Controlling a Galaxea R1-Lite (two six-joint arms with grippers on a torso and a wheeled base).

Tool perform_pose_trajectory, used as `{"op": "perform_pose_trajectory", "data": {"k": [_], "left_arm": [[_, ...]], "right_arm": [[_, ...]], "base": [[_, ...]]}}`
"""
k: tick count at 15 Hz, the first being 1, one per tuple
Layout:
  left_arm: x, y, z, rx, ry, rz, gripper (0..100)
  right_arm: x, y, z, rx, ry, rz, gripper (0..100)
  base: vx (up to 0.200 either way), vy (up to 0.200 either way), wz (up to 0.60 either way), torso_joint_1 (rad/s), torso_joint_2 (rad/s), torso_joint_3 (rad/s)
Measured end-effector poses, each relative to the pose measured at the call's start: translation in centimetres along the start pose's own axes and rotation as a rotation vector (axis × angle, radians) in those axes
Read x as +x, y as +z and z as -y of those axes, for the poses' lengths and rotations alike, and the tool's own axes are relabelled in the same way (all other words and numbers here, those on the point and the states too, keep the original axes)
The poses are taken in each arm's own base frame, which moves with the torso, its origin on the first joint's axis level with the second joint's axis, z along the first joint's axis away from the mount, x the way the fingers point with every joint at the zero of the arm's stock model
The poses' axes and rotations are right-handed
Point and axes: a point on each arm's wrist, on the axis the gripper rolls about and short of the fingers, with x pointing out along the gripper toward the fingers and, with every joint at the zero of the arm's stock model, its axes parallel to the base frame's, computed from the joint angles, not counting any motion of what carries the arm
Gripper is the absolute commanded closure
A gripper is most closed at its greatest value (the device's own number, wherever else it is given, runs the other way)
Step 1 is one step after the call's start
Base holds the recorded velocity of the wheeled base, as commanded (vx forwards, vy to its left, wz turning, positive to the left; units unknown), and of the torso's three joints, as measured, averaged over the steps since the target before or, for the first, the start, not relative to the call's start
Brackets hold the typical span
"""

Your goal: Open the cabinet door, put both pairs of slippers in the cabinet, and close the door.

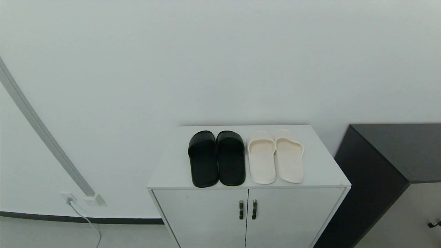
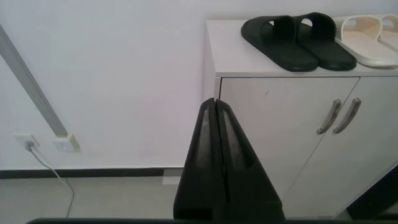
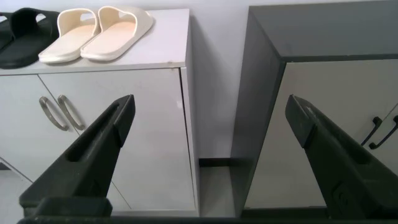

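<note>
Now black slippers (image 1: 217,158) + cream slippers (image 1: 275,156) at cabinet (image 1: 172,172) top's front edge (doors (image 1: 206,220) closed) — L gripper (image 2: 216,102) pinched together, R gripper (image 3: 210,102) spread wide.

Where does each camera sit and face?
Head view: high, looking down on the white cabinet, black slippers and white slippers.
Left wrist view: lower, left of the cabinet, facing its doors; shut left gripper in front.
Right wrist view: lower, facing the cabinet's right edge and a dark cabinet; open right gripper.
All share both slipper pairs and the door handles.
</note>
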Motion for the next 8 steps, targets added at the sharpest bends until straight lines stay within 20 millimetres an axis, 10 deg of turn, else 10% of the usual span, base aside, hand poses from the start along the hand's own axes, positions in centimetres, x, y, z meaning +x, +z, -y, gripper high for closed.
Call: {"op": "perform_pose_trajectory", "data": {"k": [8], "left_arm": [[0.0, 0.0, 0.0, -0.001, 0.0, 0.0, 100]], "right_arm": [[0.0, 0.0, 0.0, -0.004, 0.001, 0.0, 0]], "base": [[0.0, 0.0, 0.0, 0.0, 0.0, 0.0]]}}
